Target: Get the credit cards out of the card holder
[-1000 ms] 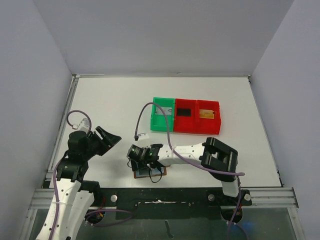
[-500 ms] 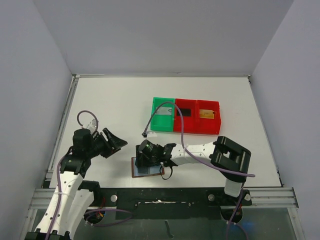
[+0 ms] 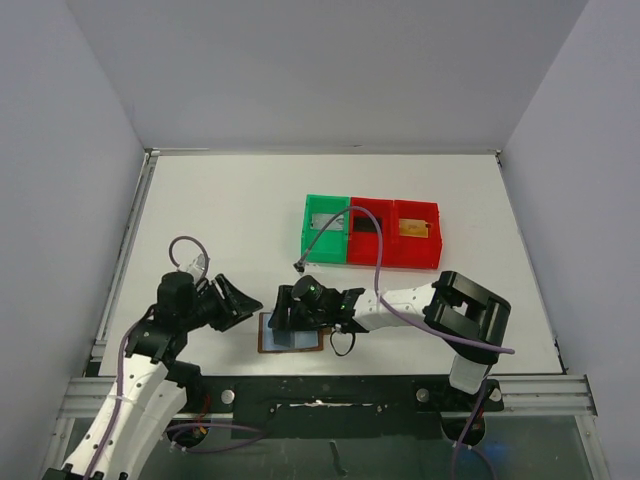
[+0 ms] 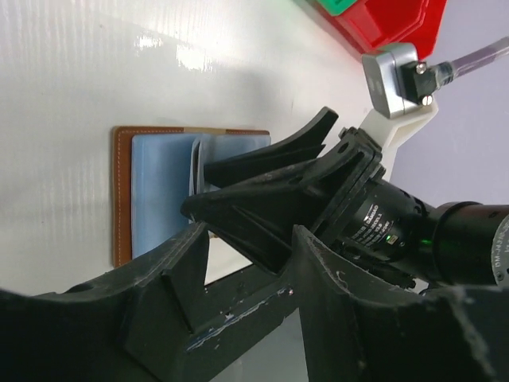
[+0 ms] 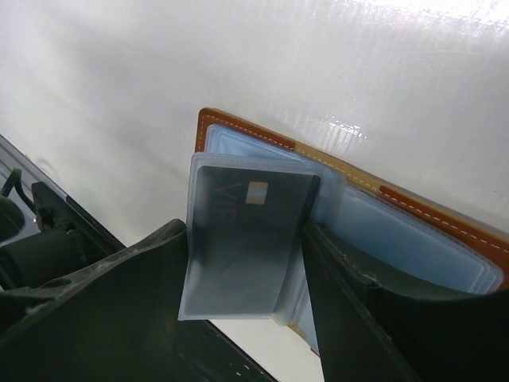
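Observation:
The card holder lies open near the front edge, brown leather with blue lining. In the right wrist view a clear sleeve stands up from it with a dark grey credit card inside. My right gripper is shut on that sleeve, one finger at each long edge, and it hovers over the holder. My left gripper is open and empty just left of the holder, and its fingers frame the right gripper. A pale grey card, a black card and a golden card lie in the trays.
A green tray and a joined red tray stand mid-table behind the holder. The right arm's purple cable arches over the trays. White walls enclose the table on three sides, and a black rail runs along the front.
The left arm has swung right, closer to the holder, with its jaws a little narrower. The right gripper has closed in on the raised sleeve, and the holder has shifted slightly left.

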`<action>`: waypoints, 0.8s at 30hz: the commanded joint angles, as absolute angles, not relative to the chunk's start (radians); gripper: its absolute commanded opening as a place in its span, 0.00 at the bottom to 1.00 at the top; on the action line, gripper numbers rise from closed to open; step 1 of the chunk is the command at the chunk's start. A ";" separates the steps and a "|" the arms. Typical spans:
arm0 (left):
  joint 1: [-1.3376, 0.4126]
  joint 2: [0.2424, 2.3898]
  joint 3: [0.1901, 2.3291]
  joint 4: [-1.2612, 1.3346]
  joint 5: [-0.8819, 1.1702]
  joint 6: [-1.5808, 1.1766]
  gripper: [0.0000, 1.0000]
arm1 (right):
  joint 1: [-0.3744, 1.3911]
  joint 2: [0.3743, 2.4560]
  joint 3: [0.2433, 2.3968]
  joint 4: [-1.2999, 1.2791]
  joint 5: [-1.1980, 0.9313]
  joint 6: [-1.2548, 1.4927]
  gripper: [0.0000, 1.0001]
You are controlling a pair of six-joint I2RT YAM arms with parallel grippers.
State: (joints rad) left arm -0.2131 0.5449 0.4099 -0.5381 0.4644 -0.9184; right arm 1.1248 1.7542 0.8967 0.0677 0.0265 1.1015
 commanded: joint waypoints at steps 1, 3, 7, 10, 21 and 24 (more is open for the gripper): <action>-0.289 0.542 0.401 -0.518 0.404 -0.973 0.43 | 1.119 1.768 0.846 0.032 0.008 1.121 0.58; -0.341 0.566 0.399 -0.515 0.373 -0.985 0.41 | 1.111 1.761 0.835 0.029 0.015 1.122 0.57; -0.484 0.636 0.396 -0.473 0.274 -1.026 0.36 | 1.089 1.730 0.812 0.012 0.028 1.115 0.54; -0.590 0.681 0.400 -0.432 0.178 -1.067 0.36 | 1.086 1.729 0.819 0.004 0.026 1.101 0.54; -0.709 0.685 0.381 -0.405 0.042 -1.135 0.33 | 1.077 1.709 0.798 -0.002 0.034 1.106 0.54; -0.709 0.649 0.395 -0.408 0.040 -1.125 0.34 | 1.071 1.694 0.781 -0.002 0.037 1.108 0.54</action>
